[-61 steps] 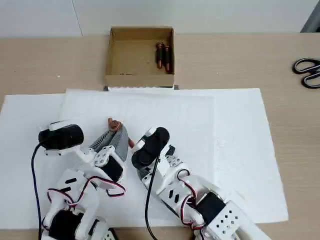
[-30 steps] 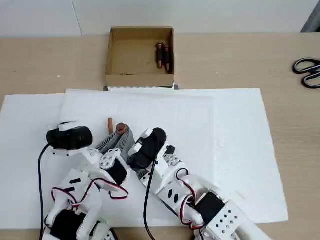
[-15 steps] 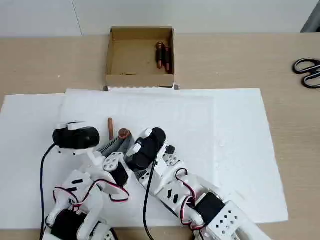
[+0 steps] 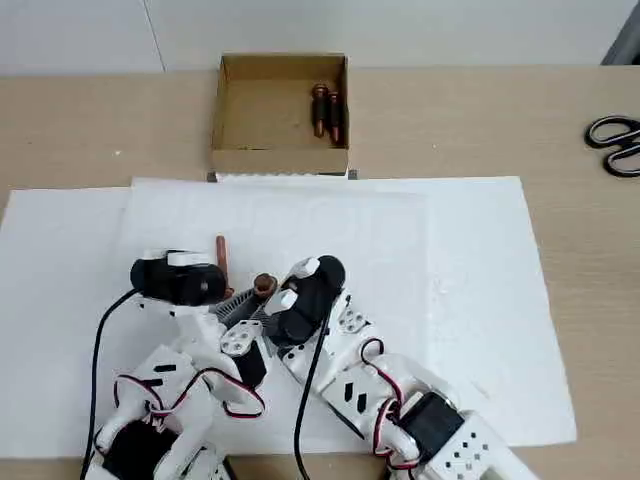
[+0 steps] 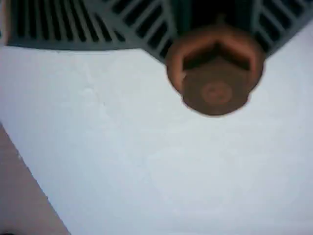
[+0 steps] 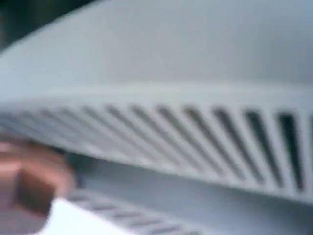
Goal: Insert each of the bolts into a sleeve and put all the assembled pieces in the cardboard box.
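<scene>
- The left gripper (image 4: 258, 292) is clamped on a copper bolt (image 5: 215, 83), near the middle of the white sheet (image 4: 470, 300).
- The right gripper (image 4: 284, 302) sits just right of it; I cannot tell whether it is open or closed.
- A long, thin copper bolt lies just left and farther.
- The cardboard box (image 4: 228, 110), far beyond the sheet, holds two assembled pieces (image 4: 326, 110) against its right wall.

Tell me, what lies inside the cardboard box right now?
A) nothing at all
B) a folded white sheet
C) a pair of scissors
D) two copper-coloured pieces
D: two copper-coloured pieces lie side by side near one side wall of the cardboard box.
</scene>
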### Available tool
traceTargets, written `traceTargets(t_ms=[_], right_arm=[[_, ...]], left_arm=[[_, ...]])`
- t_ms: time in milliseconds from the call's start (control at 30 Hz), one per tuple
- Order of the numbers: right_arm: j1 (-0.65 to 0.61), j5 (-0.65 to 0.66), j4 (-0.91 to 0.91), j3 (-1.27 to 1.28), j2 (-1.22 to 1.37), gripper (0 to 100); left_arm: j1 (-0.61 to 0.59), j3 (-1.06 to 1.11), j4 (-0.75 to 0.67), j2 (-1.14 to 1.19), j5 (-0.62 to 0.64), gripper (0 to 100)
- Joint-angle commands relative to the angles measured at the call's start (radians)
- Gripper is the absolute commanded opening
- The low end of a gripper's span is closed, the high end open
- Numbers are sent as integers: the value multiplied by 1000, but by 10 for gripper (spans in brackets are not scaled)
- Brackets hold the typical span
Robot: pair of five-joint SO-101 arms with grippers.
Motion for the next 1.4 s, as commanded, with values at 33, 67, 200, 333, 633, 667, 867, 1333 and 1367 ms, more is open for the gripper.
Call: traceTargets(t_ms=[33, 67, 200, 333, 633, 667, 867, 1333, 1367], right_arm=[[42, 9, 4, -51, -33, 2], [42, 9, 4, -49, -31, 2], [42, 9, 4, -49, -25, 2], [41, 9, -1, -21, -31, 2], [41, 6, 1, -2, -31, 2], [41, 6, 1, -2, -31, 2], [44, 6, 1, -2, -31, 2], [140, 5, 4, -2, -25, 2], [170, 5, 4, -2, -25, 2]], left_arm=[[-20, 2, -5, 0, -20, 162], [-20, 2, 5, 2, -20, 205], [-21, 2, 35, 2, -20, 261], [-21, -4, 31, 2, -20, 261], [-77, -62, 17, 2, -23, 261], [-94, -65, 15, 2, -32, 261], [-157, -62, 17, -3, -80, 115], [-411, 213, -101, -5, -482, 6], [-431, 246, -120, -5, -509, 6]])
